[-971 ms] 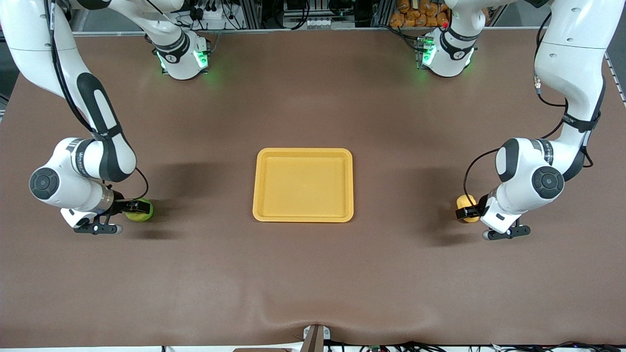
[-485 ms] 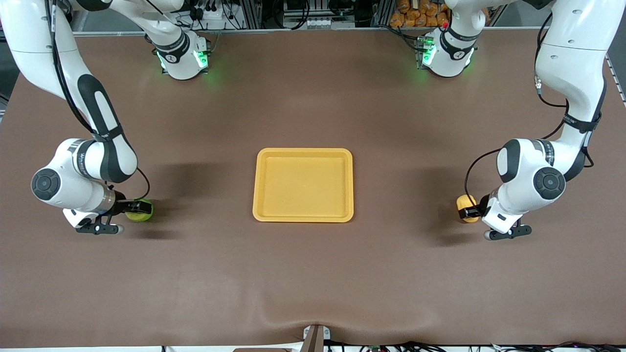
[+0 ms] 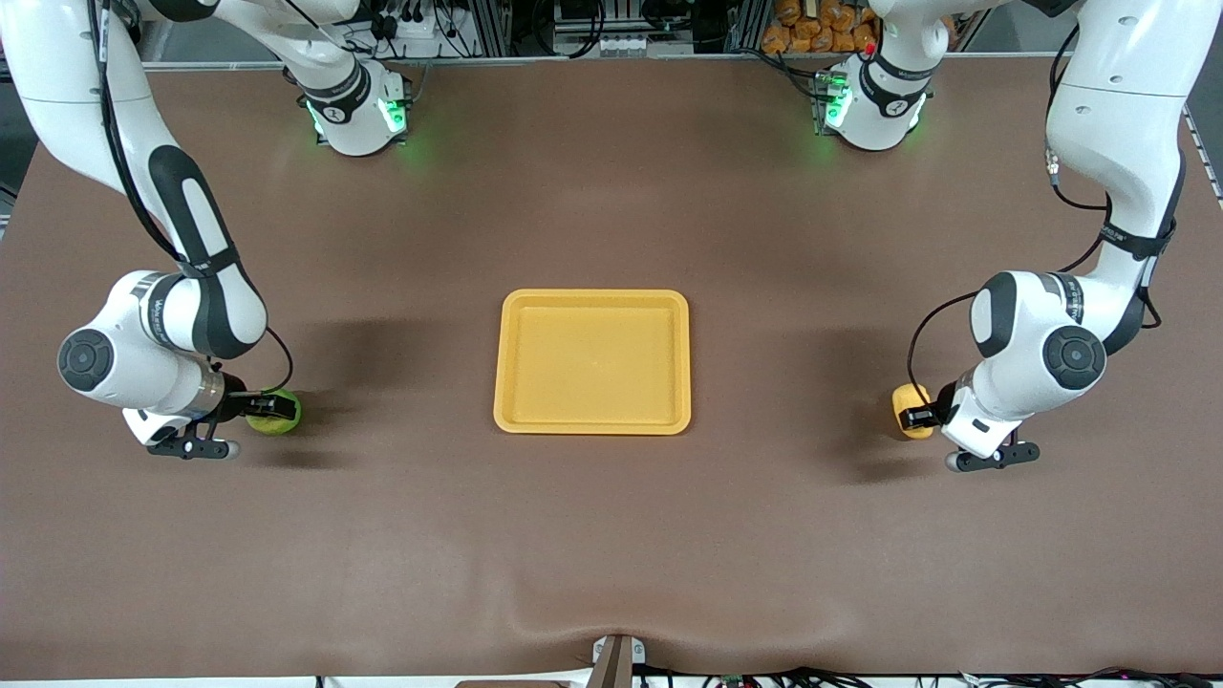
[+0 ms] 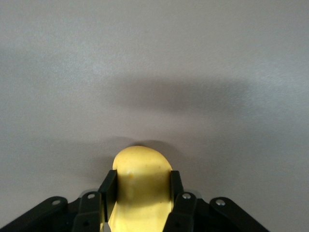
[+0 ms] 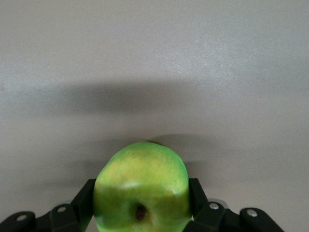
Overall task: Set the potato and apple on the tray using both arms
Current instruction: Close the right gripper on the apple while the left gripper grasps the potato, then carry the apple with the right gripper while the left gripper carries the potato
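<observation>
Your potato (image 3: pixel 906 406) is a small oblong yellow-orange lump, smooth and rounded at its end, sitting on the brown bench (image 3: pixel 611 535) toward the left arm's end. The left pincer (image 3: pixel 919 417) is closed on it, and in the left wrist view you see the black fingers (image 4: pixel 108 189) pressed against both of its flanks. Your apple (image 3: pixel 277 413) is round, glossy and yellow-green with a dark dimple, low on the bench toward the right arm's end. The right pincer (image 3: pixel 263 408) is clamped on it, a finger (image 5: pixel 194 193) flat against each side.

Compared with a second ago, both pincers have drawn in from a wider gap to a firm hold, and neither fruit has shifted noticeably.

Between the two fruits, well apart from each, lies the tray (image 3: pixel 592 420): flat, rectangular, yellow-orange plastic with rounded corners and a raised rim. The bench cover looks matte and finely grained, with a soft wrinkle at its near edge.
</observation>
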Controlling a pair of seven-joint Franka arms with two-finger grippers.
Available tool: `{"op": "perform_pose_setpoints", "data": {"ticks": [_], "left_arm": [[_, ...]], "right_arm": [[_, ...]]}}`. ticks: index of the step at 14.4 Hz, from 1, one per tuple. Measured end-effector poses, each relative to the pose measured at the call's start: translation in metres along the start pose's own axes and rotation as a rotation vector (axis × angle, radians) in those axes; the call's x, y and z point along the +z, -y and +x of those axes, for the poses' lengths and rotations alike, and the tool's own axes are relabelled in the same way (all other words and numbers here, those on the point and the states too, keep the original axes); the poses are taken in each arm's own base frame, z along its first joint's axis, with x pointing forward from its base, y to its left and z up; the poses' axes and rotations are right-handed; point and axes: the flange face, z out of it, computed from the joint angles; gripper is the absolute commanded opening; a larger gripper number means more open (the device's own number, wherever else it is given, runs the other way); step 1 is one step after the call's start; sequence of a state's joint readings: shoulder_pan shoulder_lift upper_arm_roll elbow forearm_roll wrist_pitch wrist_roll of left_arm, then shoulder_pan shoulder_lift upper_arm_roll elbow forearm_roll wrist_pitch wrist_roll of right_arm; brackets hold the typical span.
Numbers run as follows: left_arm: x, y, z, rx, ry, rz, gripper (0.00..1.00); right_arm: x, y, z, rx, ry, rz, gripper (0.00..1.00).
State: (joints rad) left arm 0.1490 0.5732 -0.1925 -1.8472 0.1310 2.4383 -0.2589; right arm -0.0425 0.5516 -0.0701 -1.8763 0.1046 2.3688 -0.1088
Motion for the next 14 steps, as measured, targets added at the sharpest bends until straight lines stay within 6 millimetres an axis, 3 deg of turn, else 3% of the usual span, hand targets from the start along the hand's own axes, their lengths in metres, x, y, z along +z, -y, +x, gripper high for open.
{"op": "perform_pose_setpoints", "data": {"ticks": [4, 9, 12, 14], "left_arm": [[-0.024, -0.011, 0.006, 0.015, -0.039, -0.008, 0.00], [-0.049, -0.041, 0.008, 0.058, -0.065, -0.009, 0.00], [-0.067, -0.066, 0.010, 0.093, -0.047, -0.001, 0.00], [-0.086, -0.093, 0.009, 0.130, -0.026, 0.005, 0.00]], "right_arm": [[-0.017, 0.009, 0.004, -0.016, 0.028, 0.010, 0.00], [-0.076, 0.047, 0.001, -0.102, 0.034, 0.023, 0.00], [-0.099, 0.064, -0.005, -0.178, 0.051, 0.030, 0.00], [-0.111, 0.080, -0.007, -0.251, 0.055, 0.037, 0.00]]}}
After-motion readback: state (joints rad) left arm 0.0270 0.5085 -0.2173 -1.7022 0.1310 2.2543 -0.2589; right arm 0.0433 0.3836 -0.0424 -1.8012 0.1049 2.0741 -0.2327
